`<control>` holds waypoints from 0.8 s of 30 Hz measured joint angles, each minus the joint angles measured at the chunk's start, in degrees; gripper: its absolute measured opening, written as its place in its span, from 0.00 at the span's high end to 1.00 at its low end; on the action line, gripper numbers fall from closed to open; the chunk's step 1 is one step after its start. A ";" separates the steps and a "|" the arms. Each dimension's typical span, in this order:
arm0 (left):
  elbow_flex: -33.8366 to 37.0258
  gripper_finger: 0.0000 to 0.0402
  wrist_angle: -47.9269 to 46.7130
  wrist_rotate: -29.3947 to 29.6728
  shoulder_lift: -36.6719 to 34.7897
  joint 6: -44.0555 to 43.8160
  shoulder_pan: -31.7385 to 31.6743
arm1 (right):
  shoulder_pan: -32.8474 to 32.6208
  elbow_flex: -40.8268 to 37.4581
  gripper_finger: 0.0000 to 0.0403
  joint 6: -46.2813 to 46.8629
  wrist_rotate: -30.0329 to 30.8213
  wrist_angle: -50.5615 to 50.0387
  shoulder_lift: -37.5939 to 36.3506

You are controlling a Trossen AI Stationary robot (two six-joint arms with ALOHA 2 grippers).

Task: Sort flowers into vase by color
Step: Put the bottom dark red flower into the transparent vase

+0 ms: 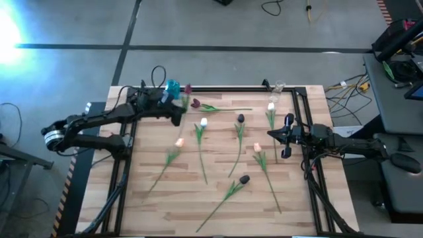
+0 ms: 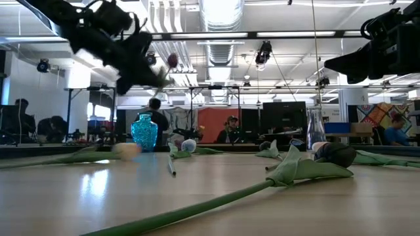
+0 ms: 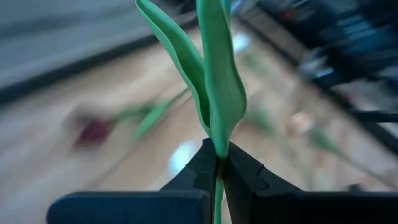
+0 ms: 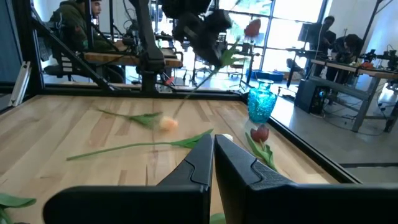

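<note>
My left gripper [image 1: 178, 104] is raised over the table's far left part, shut on a tulip with a dark red head [image 4: 252, 28]. That head stands in the air close to the blue vase [image 1: 172, 86]. A clear vase [image 1: 277, 87] stands at the far right. Several other flowers lie flat on the wood: a dark red one [image 1: 195, 103], a white one [image 1: 203, 123] and a peach one [image 1: 179, 141] among them. My right gripper [image 1: 283, 139] waits shut at the right side with nothing in it. My left gripper pinches the tulip's green stem just below its leaves [image 3: 219, 163] between its two fingers. The leaves [image 3: 217, 81] rise past the fingertips. The flower is lifted clear and tilted, with its head [image 2: 172, 60] uppermost and the stem's lower end [image 4: 186, 99] hanging below the gripper.
More flowers lie toward the right and near side: dark heads [image 1: 240, 119] [image 1: 244, 178], a white one [image 1: 271, 106], a peach one [image 1: 258, 147]. A black frame [image 1: 231, 88] edges the table. People sit at desks in the room beyond.
</note>
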State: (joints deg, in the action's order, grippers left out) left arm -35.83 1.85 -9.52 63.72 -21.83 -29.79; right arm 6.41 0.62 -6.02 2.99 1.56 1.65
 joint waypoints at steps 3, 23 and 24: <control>-0.02 1.00 12.18 -1.66 4.27 2.59 2.19 | -0.01 -0.02 0.98 0.00 -0.01 0.00 0.00; -16.02 1.00 47.59 -23.23 42.26 11.62 5.87 | 0.00 0.00 0.98 -0.04 0.16 2.75 -0.02; -17.43 1.00 47.51 -23.95 43.28 11.97 6.13 | -0.01 0.00 0.98 -0.05 0.16 3.37 0.00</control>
State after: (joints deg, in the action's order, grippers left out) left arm -53.27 49.36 -33.47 107.01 -9.86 -23.66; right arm 6.40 0.62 -6.07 3.16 4.94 1.65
